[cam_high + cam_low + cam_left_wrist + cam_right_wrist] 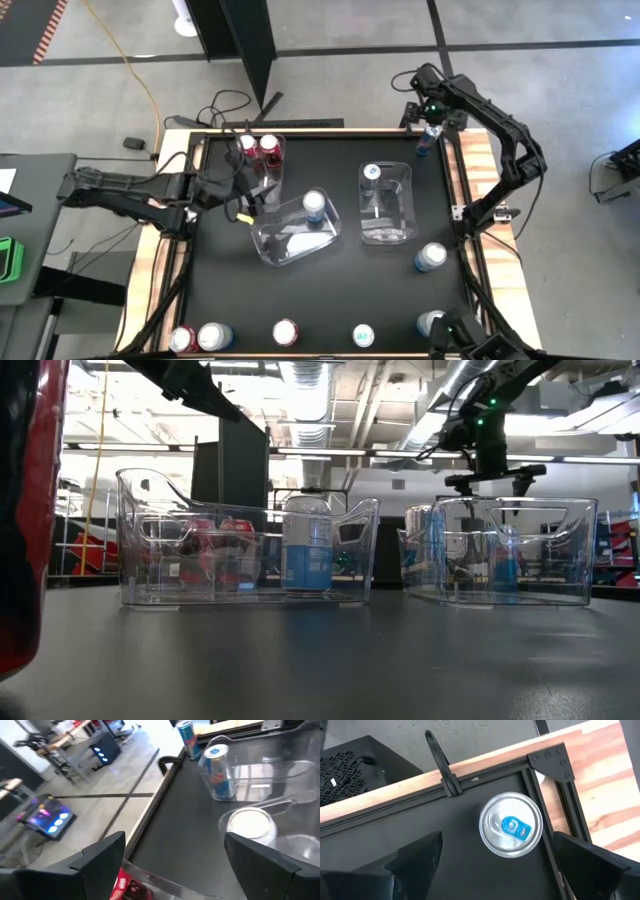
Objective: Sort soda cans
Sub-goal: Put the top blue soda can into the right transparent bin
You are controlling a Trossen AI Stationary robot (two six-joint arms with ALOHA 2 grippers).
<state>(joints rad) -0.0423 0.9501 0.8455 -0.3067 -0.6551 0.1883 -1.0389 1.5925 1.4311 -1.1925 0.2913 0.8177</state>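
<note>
My right gripper hangs open over the table's far right corner, pointing down. A slim dark blue can stands upright below it, between the two fingers and clear of both. My left gripper is open beside the far left bin, which holds two red cans; one red can shows low between its fingers. The middle bin holds a silver-white and blue can. The right bin holds another can. Several more cans stand along the near edge.
The three clear bins fill the table's far half. A silver-white and light blue can stands alone near the right edge. The wooden table frame and a black corner bracket lie close to the corner can. Bare black tabletop separates the bins from the near cans.
</note>
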